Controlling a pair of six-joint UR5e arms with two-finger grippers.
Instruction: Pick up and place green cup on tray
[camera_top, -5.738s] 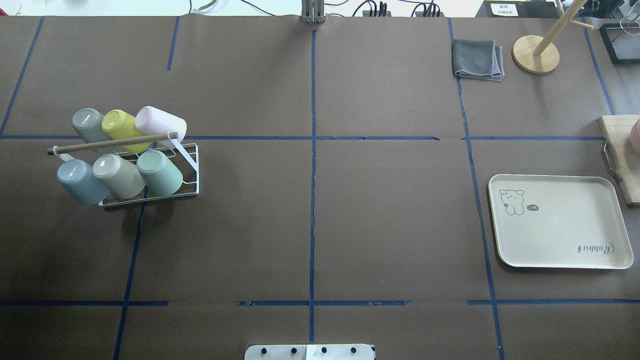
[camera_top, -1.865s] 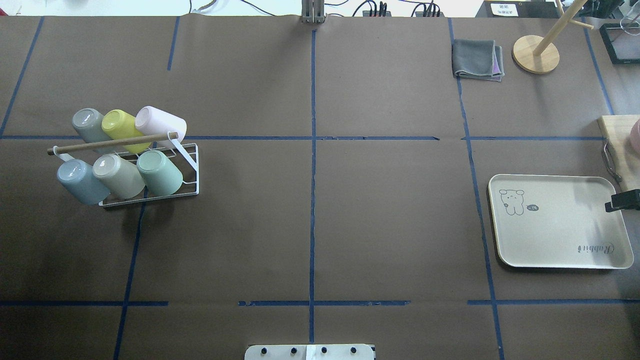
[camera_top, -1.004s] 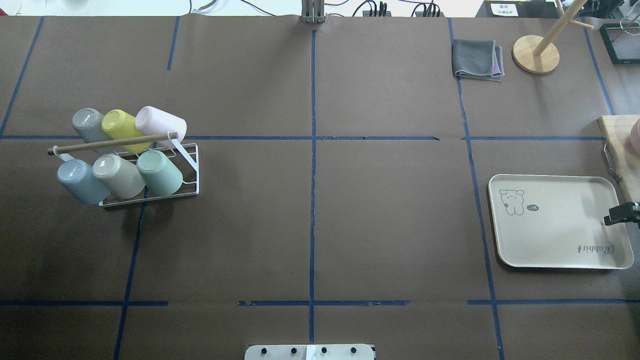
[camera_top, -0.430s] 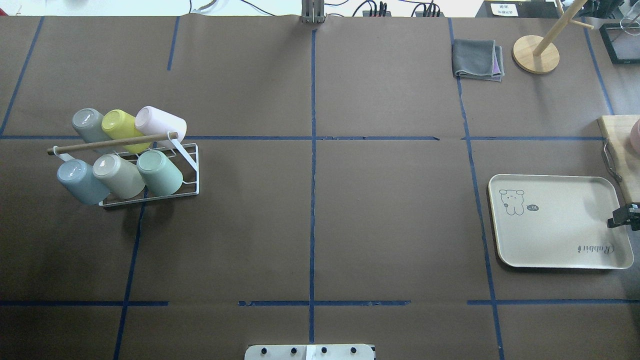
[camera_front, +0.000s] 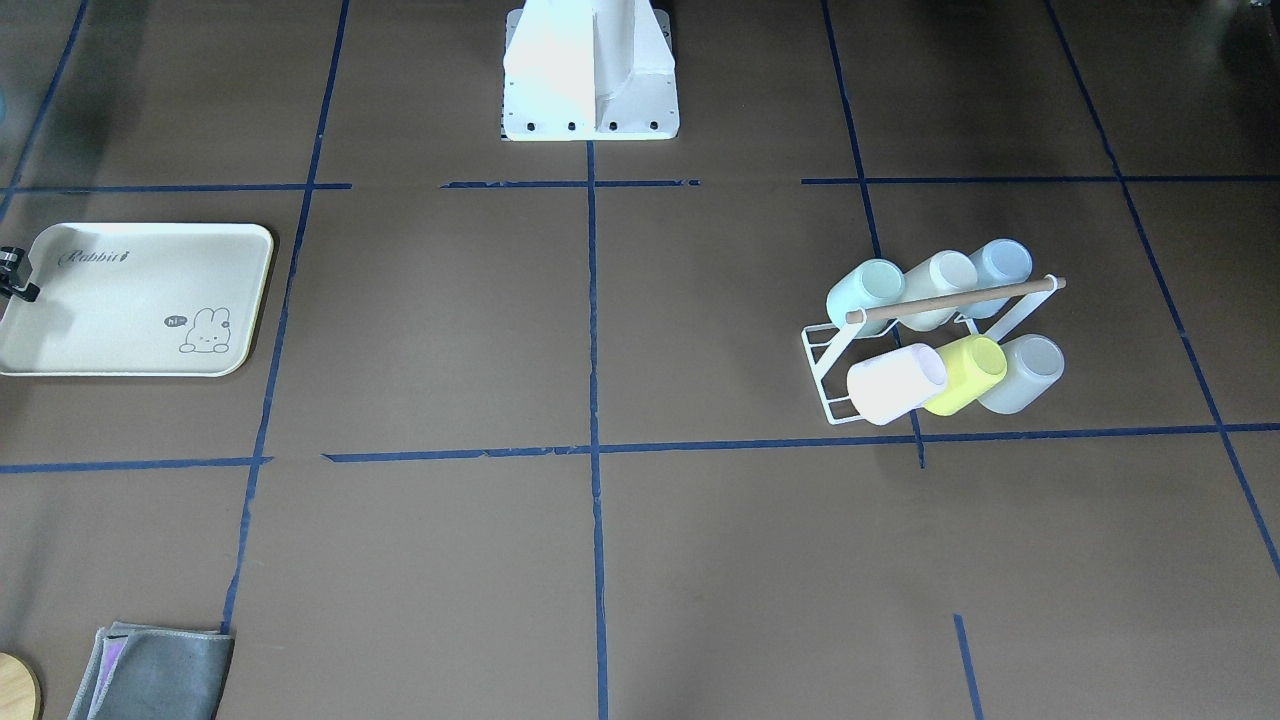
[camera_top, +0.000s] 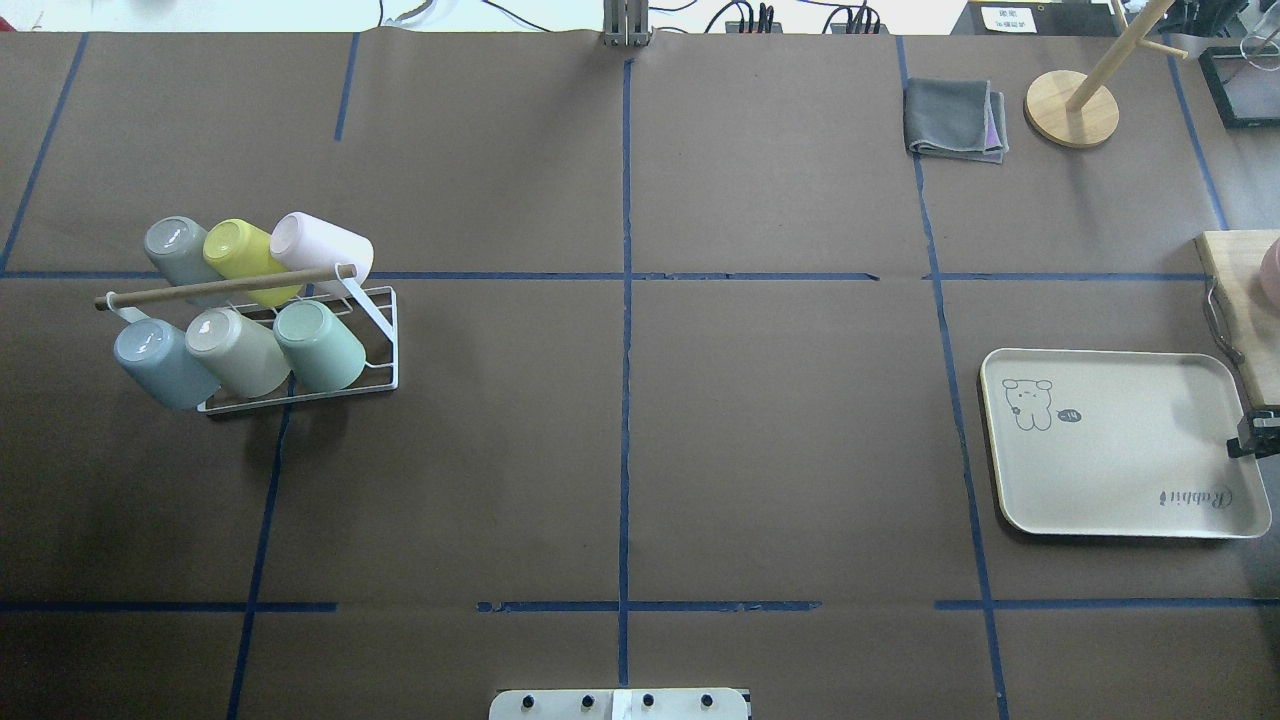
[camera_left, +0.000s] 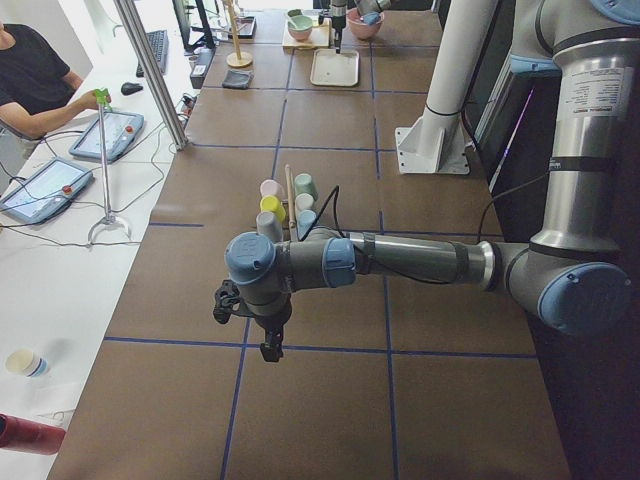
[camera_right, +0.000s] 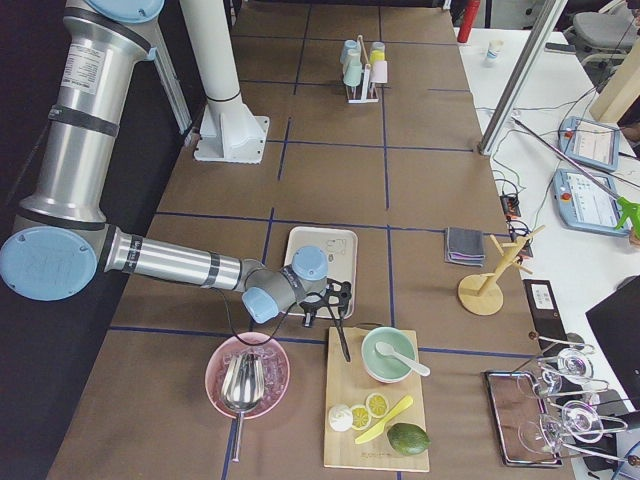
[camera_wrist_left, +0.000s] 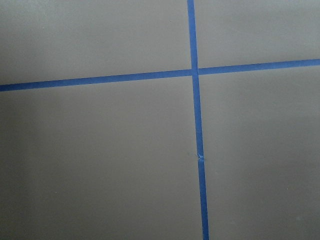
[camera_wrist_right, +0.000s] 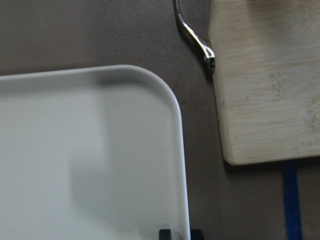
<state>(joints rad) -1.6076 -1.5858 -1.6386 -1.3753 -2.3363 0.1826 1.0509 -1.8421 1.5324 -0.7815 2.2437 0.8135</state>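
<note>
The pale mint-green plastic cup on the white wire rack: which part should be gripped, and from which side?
Grip the pale mint-green plastic cup by its smooth side wall near the closed base. It leans upside down at the end of the white wire rack, so probably come from above on that free side, clear of the beige cup and the wooden bar.

The left arm (camera_left: 420, 258) and right arm (camera_right: 170, 262) are silver tubes with pale blue joint caps, white printed labels and thin black cables. The left gripper (camera_left: 268, 350) and right gripper (camera_top: 1248, 442) are black. The white pedestal (camera_front: 590, 80) shows dark screws at 6 o'clock.
</note>
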